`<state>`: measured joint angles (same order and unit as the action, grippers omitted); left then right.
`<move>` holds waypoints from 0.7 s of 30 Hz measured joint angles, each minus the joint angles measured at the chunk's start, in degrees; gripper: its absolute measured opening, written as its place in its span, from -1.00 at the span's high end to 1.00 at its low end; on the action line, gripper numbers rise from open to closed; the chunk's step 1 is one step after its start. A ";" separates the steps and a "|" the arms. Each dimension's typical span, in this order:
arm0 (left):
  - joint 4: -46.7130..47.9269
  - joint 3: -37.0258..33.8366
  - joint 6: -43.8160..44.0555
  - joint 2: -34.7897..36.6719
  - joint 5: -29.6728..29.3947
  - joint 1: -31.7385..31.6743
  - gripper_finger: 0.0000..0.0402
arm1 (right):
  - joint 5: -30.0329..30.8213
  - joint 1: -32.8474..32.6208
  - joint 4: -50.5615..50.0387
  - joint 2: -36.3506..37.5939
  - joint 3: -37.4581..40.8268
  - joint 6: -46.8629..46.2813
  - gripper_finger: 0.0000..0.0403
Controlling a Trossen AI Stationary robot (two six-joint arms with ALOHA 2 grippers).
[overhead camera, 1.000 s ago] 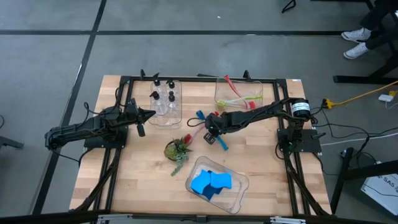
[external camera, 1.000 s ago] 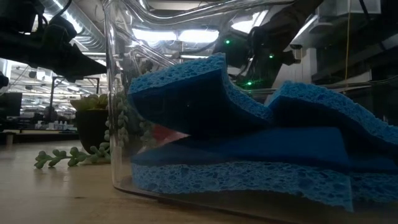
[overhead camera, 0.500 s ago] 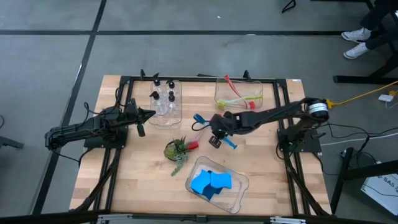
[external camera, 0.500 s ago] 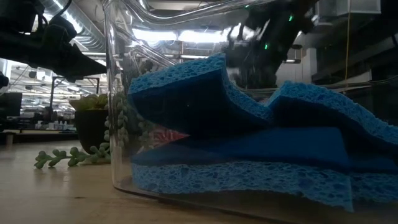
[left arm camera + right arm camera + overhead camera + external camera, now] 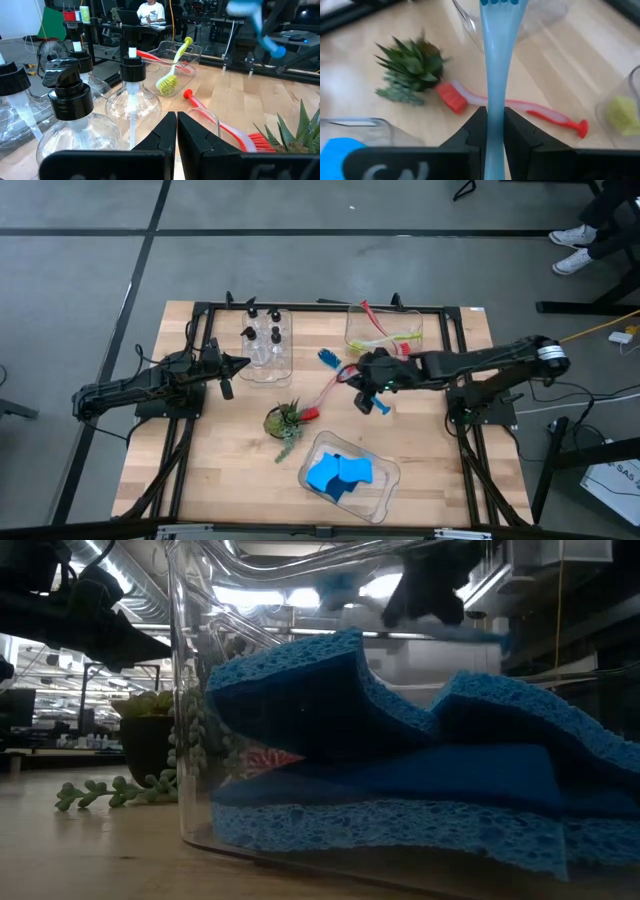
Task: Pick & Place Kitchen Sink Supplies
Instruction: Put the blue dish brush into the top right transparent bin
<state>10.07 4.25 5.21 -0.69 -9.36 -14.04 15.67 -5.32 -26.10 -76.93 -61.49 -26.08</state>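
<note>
Blue brush [image 5: 496,75] sits pinched mid-handle in the right claw [image 5: 369,392], lifted off the desk [image 5: 440,470] beside the brush bin [image 5: 352,330], probably so it can drop in with the others (a red brush [image 5: 325,393] lies below). The left claw [image 5: 176,131], fingers closed and empty, waits by the pump bottles [image 5: 132,92].

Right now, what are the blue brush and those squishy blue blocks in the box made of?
The blue brush, clamped in the right gripper, looks like smooth, slightly glossy plastic: its thin handle is even and shiny. The blue sponges look like soft foam, matte and full of tiny holes, with bent wavy edges. Their bin seems to be clear plastic; you can see through it.
</note>
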 joint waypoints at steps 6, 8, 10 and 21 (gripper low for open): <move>0.00 0.00 0.00 0.00 0.00 0.01 0.96 | 0.41 -0.96 -0.03 6.84 -0.02 3.02 0.76; -0.01 0.00 0.01 0.00 0.00 -0.01 0.96 | 0.39 -1.05 0.02 8.91 -0.04 4.11 0.76; -0.01 0.00 0.00 0.00 0.01 0.00 0.95 | 0.41 -1.33 -0.01 11.01 -0.04 5.12 0.76; 0.01 0.00 0.00 0.00 0.01 0.01 0.95 | 5.21 -1.84 -0.07 20.50 -0.08 12.12 0.76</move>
<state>10.08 4.25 5.21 -0.69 -9.35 -14.03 20.88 -7.16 -26.17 -56.43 -61.58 -13.96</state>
